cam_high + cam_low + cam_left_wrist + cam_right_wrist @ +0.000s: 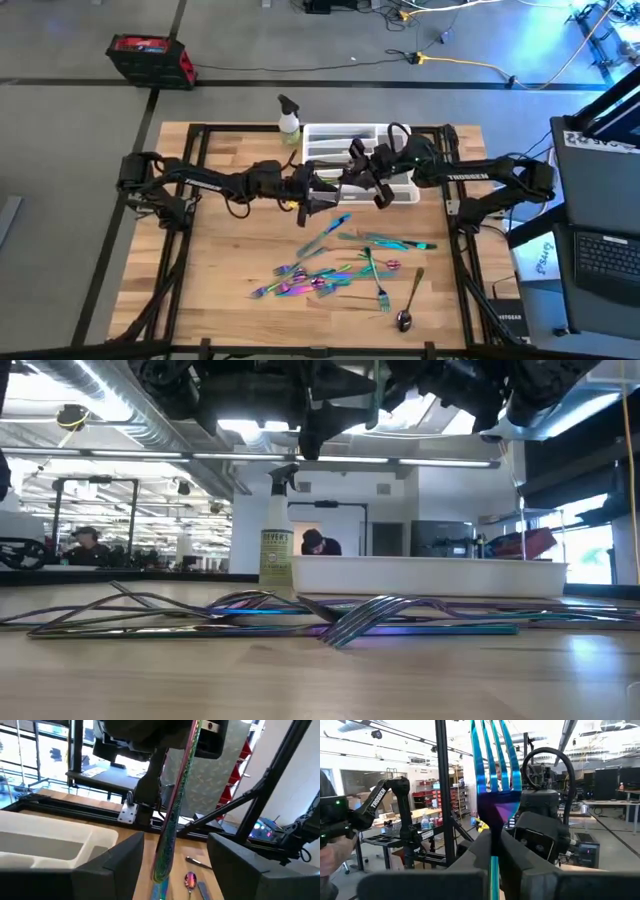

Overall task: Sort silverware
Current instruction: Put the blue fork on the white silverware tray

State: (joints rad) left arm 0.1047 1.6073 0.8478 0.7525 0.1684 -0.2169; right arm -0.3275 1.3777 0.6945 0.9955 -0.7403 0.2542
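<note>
Silverware (340,275): most pieces lie loose in a pile on the counter (220,250), well below and away from both sets of jaws.

High view: left gripper (312,200) and right gripper (362,178) meet over the counter at the front edge of the white tray (345,135). A spray bottle (289,120) stands beside the tray's corner. A dark spoon (408,305) lies apart from the pile.

Low view: both arms hang above, out of contact with the counter. The pile sits in front of the tray; nothing tells which compartment is the target.

Left wrist view: left jaws stand spread, with a slim iridescent handle (172,815) running down between them but not touching either finger. The piece is hung from above, so this looks like a handover in progress.

Right wrist view: right jaws are pressed on the fork (496,775) just below its tines, which point up and away.

Judgement: to do this well, the left jaws should close squarely on the handle while centred, and the right jaws should release only after that pinch is firm. Risk: an off-centre grip lets the fork swing or drop.
</note>
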